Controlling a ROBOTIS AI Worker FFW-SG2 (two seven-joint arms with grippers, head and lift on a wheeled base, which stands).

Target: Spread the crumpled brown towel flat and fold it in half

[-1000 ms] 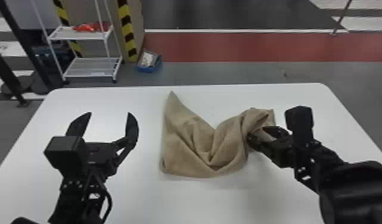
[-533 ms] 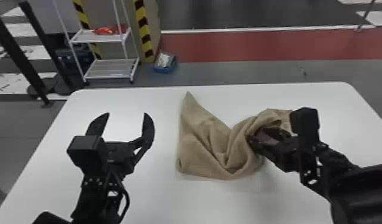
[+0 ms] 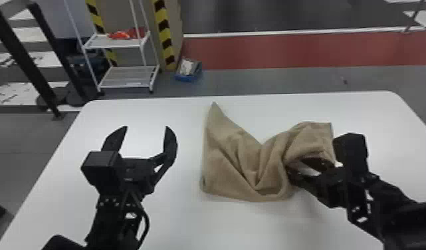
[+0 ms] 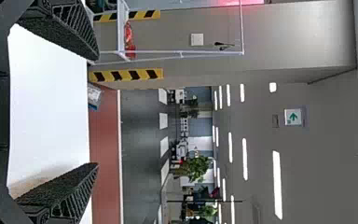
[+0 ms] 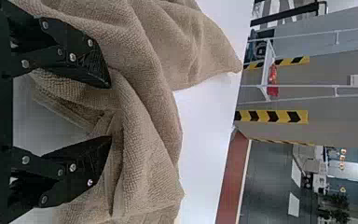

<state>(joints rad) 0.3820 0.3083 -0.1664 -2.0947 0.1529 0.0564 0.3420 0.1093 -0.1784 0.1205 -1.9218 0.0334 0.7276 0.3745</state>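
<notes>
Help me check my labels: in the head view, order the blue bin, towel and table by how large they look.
1. Table
2. Towel
3. Blue bin, on the floor beyond the table

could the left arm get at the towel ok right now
Probably yes: the left gripper is open and empty, with only white tabletop between it and the towel's near side; the right gripper is at the towel's other side.

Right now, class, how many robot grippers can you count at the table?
2: the left gripper, open, left of the brown towel; the right gripper, part open, at the towel's right part.
</notes>
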